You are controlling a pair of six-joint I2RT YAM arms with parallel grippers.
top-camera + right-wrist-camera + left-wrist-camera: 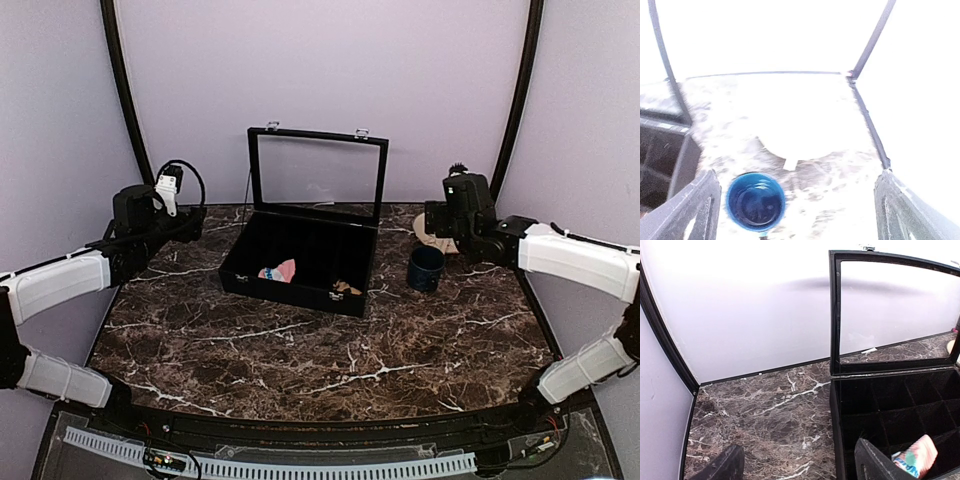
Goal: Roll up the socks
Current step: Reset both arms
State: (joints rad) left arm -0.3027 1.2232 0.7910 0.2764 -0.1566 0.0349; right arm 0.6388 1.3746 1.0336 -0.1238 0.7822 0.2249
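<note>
Table [300, 370] front: bare marble, wide room to pass.
Box [280, 293]: in the middle, open only from above; dividers leave narrow cells (the pink sock [278, 271] and the brown sock [346, 288] fill two front ones).
Lid [317, 170]: upright at the back, closes that way.
Right of box: blue cup [426, 268] near, narrow gap between.
Left of box: bare marble.

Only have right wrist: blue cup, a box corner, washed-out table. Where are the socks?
Observer: Pink sock lies inside the open black box, front-left part.
Operator: And the brown one?
Observer: Brown argyle sock is in the box too, by the front wall, right of the pink one.
Operator: Left gripper holding anything?
Observer: No. Left gripper is open and empty, left of the box.
</note>
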